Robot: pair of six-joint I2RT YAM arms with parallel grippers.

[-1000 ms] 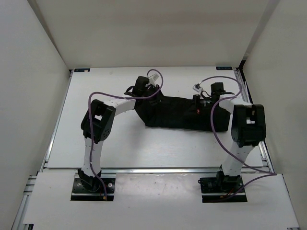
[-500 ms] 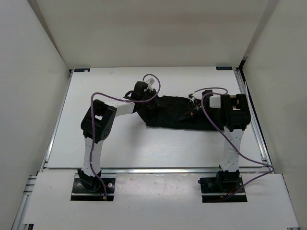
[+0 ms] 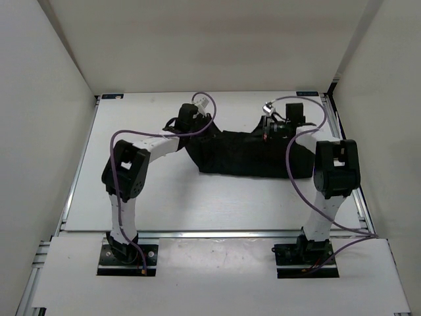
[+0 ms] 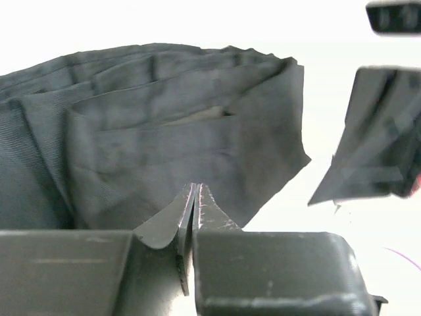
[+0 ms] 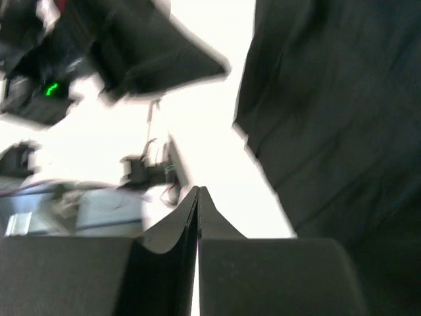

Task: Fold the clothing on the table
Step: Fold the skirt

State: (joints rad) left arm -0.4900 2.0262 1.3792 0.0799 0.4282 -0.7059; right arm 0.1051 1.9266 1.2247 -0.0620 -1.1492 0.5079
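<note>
Since half a second ago, the right arm has been swung away from over the garment's right part, and its wrist is now found at the far edge of the cloth. The left elbow has been shifted leftward. The black clothing [image 3: 253, 155] is spread, wrinkled, across the far middle of the table [image 3: 164, 197]. The left gripper [image 4: 195, 194] is seen pressed nearly closed at the garment's left edge; whether fabric is pinched cannot be told. The right gripper [image 5: 198, 197] is clenched, with nothing seen between its tips.
</note>
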